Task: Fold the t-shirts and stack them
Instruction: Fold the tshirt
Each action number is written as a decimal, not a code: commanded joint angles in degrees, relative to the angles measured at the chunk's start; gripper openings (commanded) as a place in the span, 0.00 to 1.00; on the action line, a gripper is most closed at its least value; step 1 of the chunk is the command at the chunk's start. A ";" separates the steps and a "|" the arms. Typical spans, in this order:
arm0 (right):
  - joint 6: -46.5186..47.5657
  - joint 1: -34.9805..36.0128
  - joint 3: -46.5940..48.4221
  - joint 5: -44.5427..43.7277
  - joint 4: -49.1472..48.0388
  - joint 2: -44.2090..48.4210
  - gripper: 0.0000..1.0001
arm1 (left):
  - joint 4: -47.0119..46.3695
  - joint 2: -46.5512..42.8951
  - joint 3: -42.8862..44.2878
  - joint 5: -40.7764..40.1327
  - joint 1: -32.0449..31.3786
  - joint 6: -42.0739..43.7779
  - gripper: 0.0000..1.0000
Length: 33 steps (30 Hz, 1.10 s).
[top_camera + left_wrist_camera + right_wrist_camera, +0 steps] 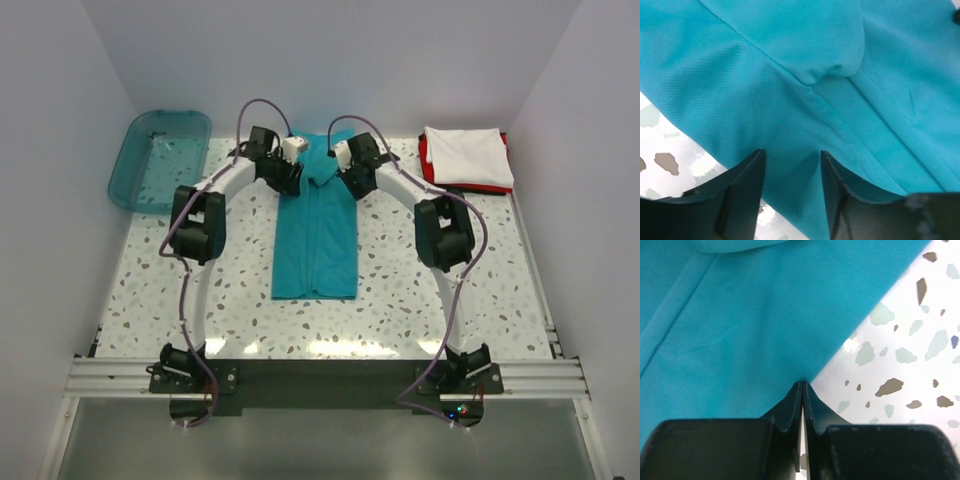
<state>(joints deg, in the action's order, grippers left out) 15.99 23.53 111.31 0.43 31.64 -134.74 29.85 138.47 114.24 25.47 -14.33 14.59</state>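
Storage on the worktop [420, 300] is a single see-through teal bin [160, 158] at the far left corner. The speckled surface shows through its floor.

At the far right corner a folded white shirt [468, 157] lies on top of a red shirt [424, 150]. Only a thin red border of the lower one shows along the left and near edges.

The teal-blue shirt [316, 235] lies in the middle of the worktop, folded into a long narrow strip. Its long axis runs from the near side straight toward the far wall. The near end is square and flat. The far end is bunched up between the two arms, and a rounded fold of cloth and a seam show there in the left wrist view.

The left gripper [792, 155] is at the far left part of the strip. Its jaws stand apart, with cloth spread across the gap between them.

The right gripper [802, 385] is at the far right edge of the strip. Its jaws are pressed together, with the tips right where cloth meets bare worktop. I cannot tell whether they pinch any cloth.
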 commanded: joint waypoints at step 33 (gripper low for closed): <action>39.74 18.48 -61.29 26.38 -8.87 52.65 0.84 | -0.02 -74.83 -81.26 23.14 -7.73 60.56 0.76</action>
<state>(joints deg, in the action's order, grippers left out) 53.71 41.54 51.27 28.42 31.66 -84.62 37.91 67.70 36.77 49.69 -20.27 73.58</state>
